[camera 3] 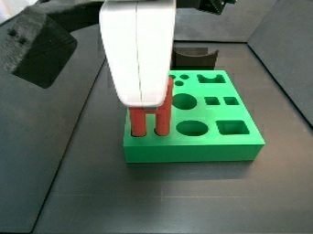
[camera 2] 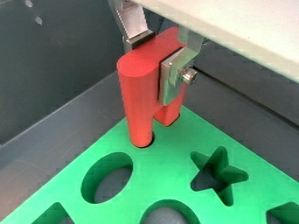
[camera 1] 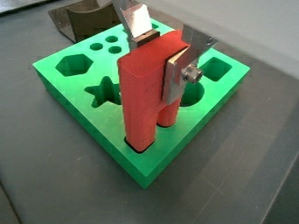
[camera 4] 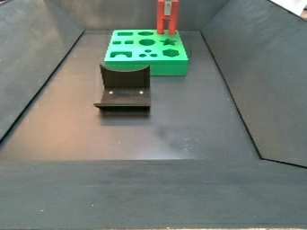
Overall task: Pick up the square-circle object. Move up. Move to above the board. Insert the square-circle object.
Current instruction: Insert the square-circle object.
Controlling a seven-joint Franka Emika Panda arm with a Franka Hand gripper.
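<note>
The square-circle object (camera 1: 140, 96) is a tall red peg. It stands upright with its lower end in holes at one corner of the green board (camera 1: 52, 74). It shows in a wrist view (camera 2: 140, 96) and in both side views (camera 3: 138, 123) (camera 4: 166, 18). My gripper (camera 1: 158, 70) is shut on the peg's upper part. One silver finger (camera 1: 176, 77) lies flat on its near side, and the other finger (camera 1: 136, 22) is behind it. In a side view the white gripper body (camera 3: 137, 55) hides the peg's top. The board also shows in the other views (camera 2: 163, 175) (camera 3: 221, 151) (camera 4: 168, 67).
The dark fixture (camera 4: 124, 90) stands on the floor in front of the board, and shows beyond it in other views (camera 1: 76, 17) (camera 3: 196, 53). Grey walls enclose the dark floor (camera 4: 156, 135). A dark blocky part of the arm (camera 3: 37, 50) hangs at the upper left.
</note>
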